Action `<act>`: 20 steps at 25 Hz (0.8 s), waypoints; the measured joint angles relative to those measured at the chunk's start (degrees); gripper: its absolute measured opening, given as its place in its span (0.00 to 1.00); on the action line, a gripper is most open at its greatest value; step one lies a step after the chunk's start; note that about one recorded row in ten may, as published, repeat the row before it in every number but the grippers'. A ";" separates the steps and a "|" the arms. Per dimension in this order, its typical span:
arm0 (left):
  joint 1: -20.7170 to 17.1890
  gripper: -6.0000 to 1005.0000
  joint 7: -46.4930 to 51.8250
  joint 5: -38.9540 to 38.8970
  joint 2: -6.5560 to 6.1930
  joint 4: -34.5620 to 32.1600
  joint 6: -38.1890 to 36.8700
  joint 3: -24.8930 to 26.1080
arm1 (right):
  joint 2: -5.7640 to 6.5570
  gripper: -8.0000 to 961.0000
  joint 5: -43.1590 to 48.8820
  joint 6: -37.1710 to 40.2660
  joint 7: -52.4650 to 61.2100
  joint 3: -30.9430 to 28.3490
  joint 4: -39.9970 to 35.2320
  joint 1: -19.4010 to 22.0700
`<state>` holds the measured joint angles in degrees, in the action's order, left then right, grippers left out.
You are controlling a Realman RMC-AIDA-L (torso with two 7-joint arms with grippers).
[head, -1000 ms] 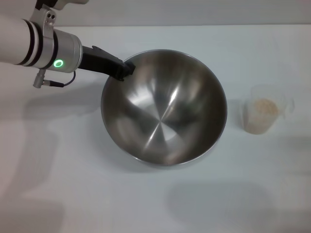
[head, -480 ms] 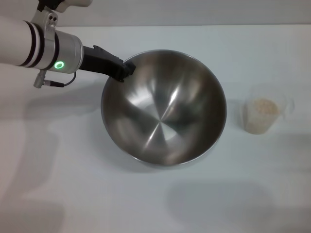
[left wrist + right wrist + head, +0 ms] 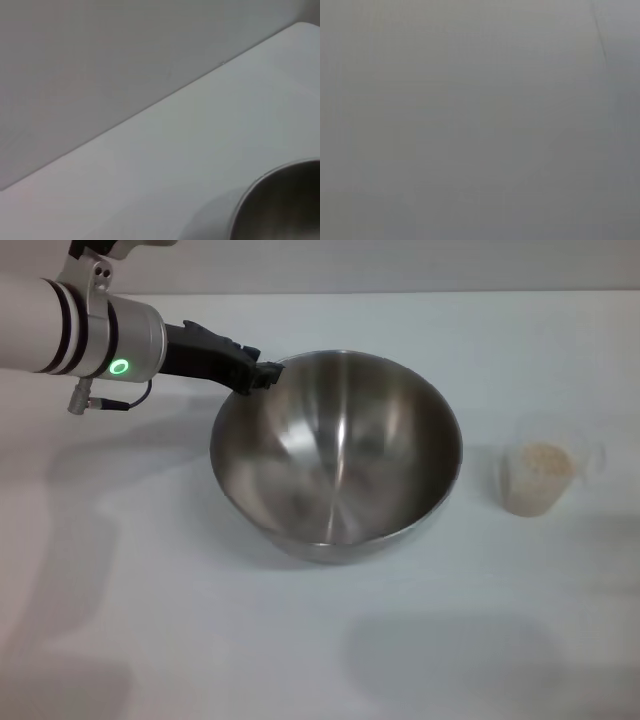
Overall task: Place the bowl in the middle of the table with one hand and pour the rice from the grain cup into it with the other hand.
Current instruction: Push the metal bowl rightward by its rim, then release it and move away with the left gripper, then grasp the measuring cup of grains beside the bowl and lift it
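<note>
The steel bowl [image 3: 337, 455] sits level on the white table [image 3: 150, 620], near the middle, and looks empty. Its rim also shows in the left wrist view [image 3: 280, 205]. My left gripper [image 3: 262, 371] reaches in from the left and is at the bowl's far-left rim. The clear grain cup [image 3: 540, 478] stands upright to the right of the bowl, apart from it, with pale rice [image 3: 545, 460] inside. The right gripper is out of view; the right wrist view shows only a plain grey surface.
The table's far edge [image 3: 400, 292] meets a grey wall. In the left wrist view the same edge [image 3: 165, 97] runs diagonally.
The bowl was tilted with its inside facing me and has now settled level on the table. My left gripper has shifted slightly up and away at the rim. The cup has not moved.
</note>
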<state>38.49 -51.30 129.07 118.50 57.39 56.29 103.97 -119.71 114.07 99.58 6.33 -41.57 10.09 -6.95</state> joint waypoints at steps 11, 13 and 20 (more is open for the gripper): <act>-7.15 0.47 -2.40 -0.03 0.01 12.81 -9.12 -7.30 | 0.01 0.87 0.00 -0.02 -0.01 -0.26 -0.17 -0.01; -10.95 0.55 -3.21 0.13 -0.06 17.90 -14.74 -10.26 | 0.01 0.88 0.00 -0.04 -0.07 -0.27 -0.16 0.02; -25.95 0.77 -7.26 0.42 -0.12 28.67 -45.74 -23.36 | 0.00 0.87 0.39 -0.06 -0.33 0.23 -0.44 0.55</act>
<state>12.54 -58.56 129.48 118.39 86.06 10.55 80.61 -119.71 114.46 99.52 6.00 -41.34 9.65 -6.40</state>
